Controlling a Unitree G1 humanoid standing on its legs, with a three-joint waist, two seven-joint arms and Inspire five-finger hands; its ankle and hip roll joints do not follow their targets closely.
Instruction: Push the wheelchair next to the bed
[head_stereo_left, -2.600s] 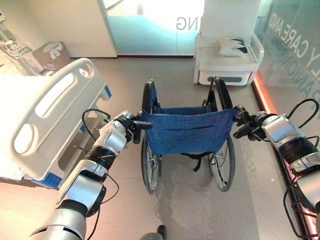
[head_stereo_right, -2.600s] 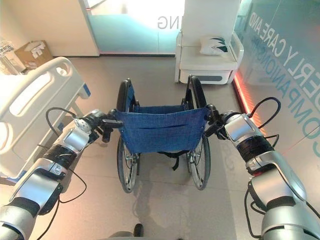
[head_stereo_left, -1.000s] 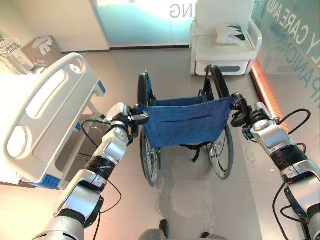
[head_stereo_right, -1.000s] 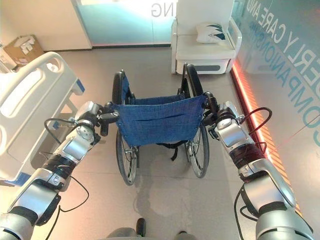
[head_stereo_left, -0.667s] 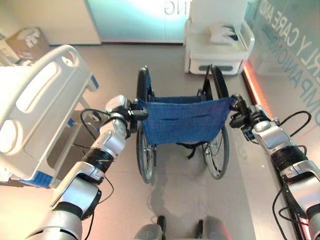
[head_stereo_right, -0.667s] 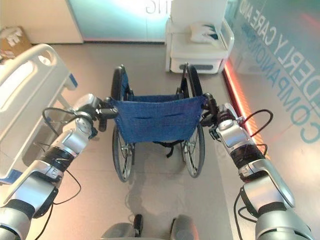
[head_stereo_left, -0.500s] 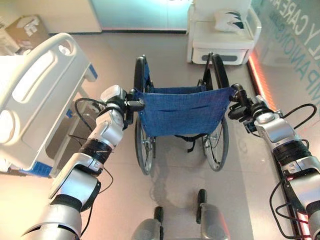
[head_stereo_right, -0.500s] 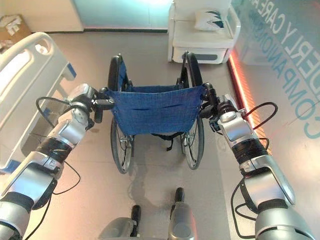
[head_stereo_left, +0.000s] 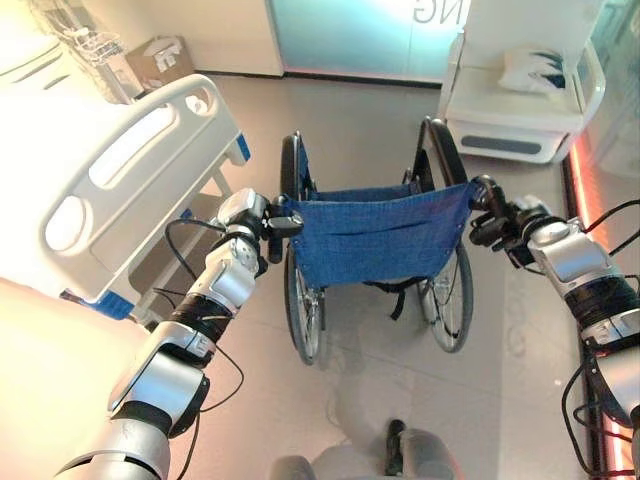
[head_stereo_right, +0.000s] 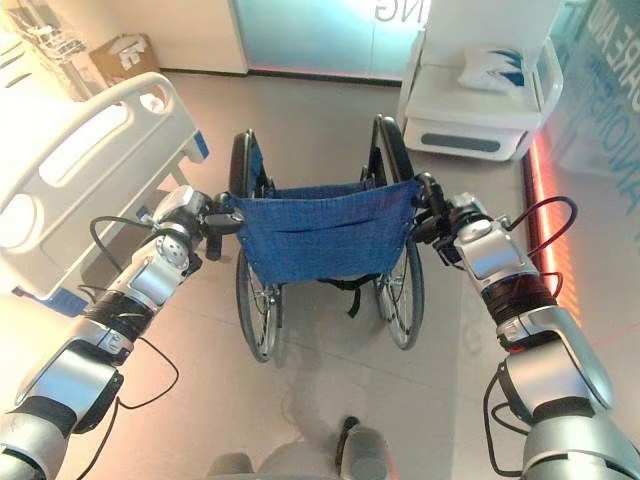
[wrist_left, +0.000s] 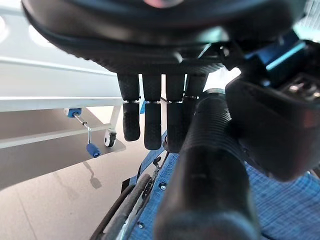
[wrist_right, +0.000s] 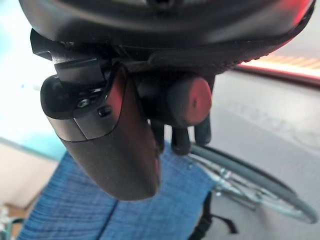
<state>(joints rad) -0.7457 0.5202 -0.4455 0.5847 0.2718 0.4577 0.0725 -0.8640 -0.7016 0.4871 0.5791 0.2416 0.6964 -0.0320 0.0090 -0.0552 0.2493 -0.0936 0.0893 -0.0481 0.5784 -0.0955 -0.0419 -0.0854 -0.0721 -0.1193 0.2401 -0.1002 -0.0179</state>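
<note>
I stand behind the wheelchair (head_stereo_left: 375, 240) with its blue cloth back facing me. My left hand (head_stereo_left: 252, 215) is curled round the left push handle (wrist_left: 207, 165) — in my left wrist view the fingers (wrist_left: 152, 122) wrap over the black ribbed grip. My right hand (head_stereo_left: 500, 222) is curled round the right push handle (wrist_right: 187, 102), and its round end pokes out past my fingers. The wheelchair sits on the grey floor (head_stereo_left: 370, 400), just beside the foot end of the white bed (head_stereo_left: 120, 190), which is on my left — they are near but not touching. A white chair (head_stereo_left: 520, 110) with a pillow (head_stereo_left: 535, 70) stands ahead on my right, and a cardboard box (head_stereo_left: 160, 60) sits far off past the bed.
</note>
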